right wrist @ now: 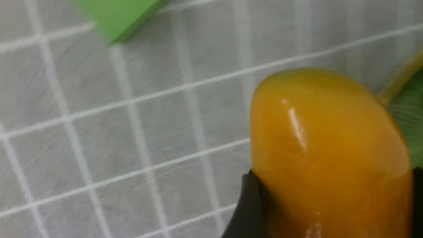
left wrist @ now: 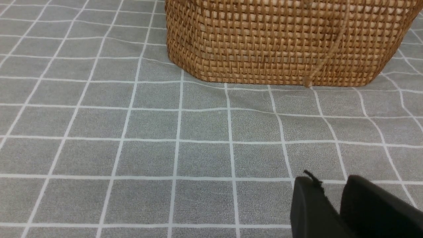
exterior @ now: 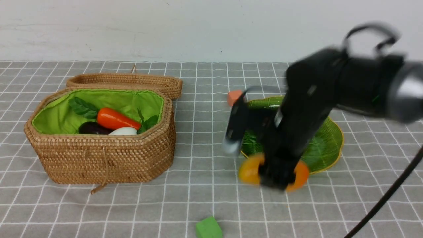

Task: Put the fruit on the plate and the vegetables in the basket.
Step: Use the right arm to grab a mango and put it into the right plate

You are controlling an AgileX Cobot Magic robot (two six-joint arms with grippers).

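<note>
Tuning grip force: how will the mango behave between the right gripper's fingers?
The mango is glossy with a sharp highlight, so probably hard and slippery. Its rounded oblong shape suggests it may roll if released on the cloth. The right gripper straddles its middle, ends sticking out, so it could pivot.

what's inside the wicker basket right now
Inside the green-lined woven wicker basket lie an orange toy carrot with green leaves, a dark purple eggplant and a white oblong vegetable. The basket's near wall hides their lower parts and the floor.

Basket (exterior: 99, 155) left — plate (exterior: 325, 145) right
</note>
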